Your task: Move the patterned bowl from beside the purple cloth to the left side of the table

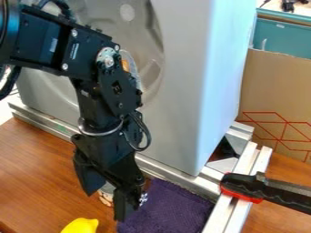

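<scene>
The black gripper [106,205] hangs low over the wooden table at the lower left of centre, with its two fingers apart. A small whitish and brown thing [106,196] shows in the gap behind the fingers, partly hidden by them; I cannot tell whether they touch it. Just below and left of the gripper, a yellow object [81,225] is cut off by the bottom edge of the view. A dark purple cloth [176,210] lies flat on the table, right beside the right finger.
Behind the arm stands a large grey metal box [182,86]. Metal rails [173,175] run along its base and toward the front right. A black and red clamp [243,186] grips the right rail. Farther right are a cardboard box [273,91] and a teal bin [282,36].
</scene>
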Tool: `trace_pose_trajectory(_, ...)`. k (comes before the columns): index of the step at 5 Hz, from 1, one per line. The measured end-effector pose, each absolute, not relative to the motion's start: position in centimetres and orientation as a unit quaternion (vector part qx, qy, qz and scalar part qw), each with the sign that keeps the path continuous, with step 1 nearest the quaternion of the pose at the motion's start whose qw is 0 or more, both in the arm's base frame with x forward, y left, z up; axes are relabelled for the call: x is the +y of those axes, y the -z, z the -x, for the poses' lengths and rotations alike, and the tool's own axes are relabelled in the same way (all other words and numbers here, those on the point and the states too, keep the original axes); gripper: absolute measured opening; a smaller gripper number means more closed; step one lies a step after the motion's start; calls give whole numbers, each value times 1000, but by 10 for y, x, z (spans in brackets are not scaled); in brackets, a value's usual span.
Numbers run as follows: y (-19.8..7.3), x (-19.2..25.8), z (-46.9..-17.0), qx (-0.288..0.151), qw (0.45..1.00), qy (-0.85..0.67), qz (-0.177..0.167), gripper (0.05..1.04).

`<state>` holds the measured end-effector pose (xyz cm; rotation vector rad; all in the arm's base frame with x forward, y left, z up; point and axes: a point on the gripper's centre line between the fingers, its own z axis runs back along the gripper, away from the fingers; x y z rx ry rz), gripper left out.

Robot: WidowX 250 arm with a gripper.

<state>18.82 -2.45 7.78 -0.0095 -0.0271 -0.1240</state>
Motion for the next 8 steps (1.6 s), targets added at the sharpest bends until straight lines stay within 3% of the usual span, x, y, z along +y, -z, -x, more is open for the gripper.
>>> trace_pose_trajectory(1,-75,-24,-187,-6,998,63,4,1001)
trace_pose_trajectory(3,-64,-12,-214,14,994,107,12,1001)
trace_pose_trajectory(5,-46,-3,-235,6,995,101,-22,1001)
trace_pose_trajectory(8,-10,8,-254,11,996,86,-32,1001)
